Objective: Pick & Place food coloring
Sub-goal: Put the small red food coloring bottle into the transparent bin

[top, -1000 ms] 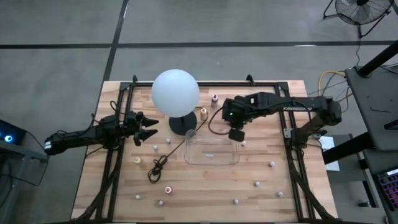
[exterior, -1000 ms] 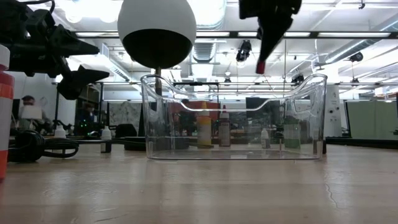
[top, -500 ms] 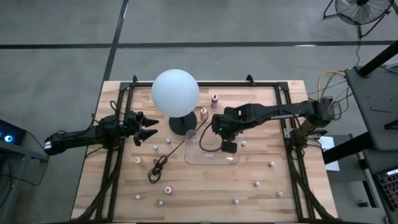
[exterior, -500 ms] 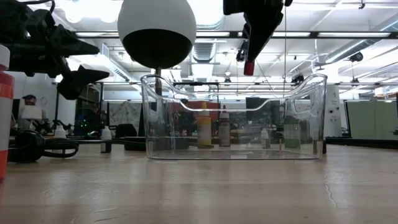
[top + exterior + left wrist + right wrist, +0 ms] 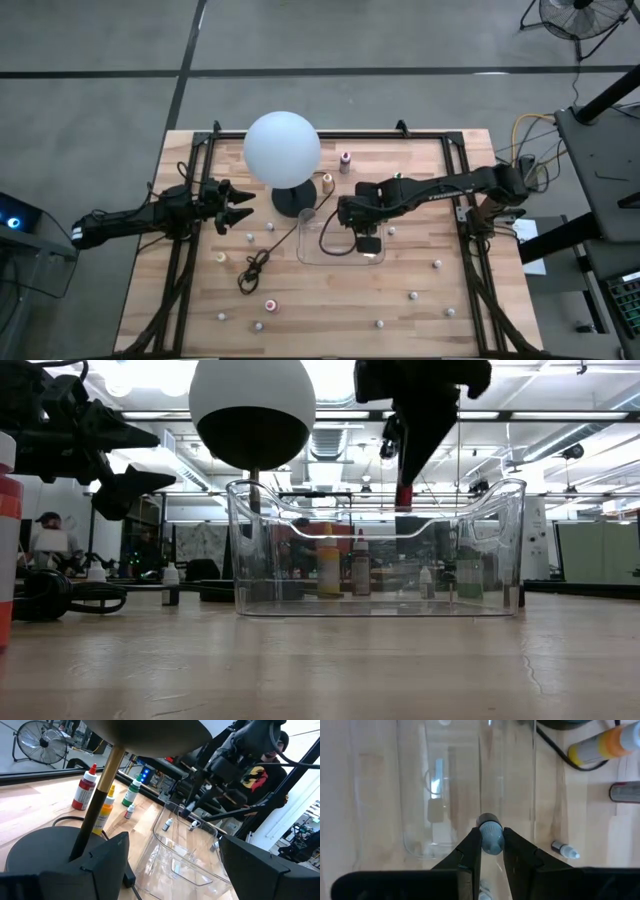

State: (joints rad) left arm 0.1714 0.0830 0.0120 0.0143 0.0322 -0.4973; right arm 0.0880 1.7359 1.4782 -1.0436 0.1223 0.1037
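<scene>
The right gripper is closed down to a narrow gap, pinching a tiny dropper bottle with a pale bluish cap between its two dark fingers. It hangs above the clear rectangular plastic tray on the wooden surface, the bottle held in the air over the tray's inside (in the low view it shows as a small dark sliver with a reddish end pointing down, level with the tray's rim). The left gripper waits with its fingers spread wide, near the big white globe lamp. Other small bottles lie scattered over the surface.
</scene>
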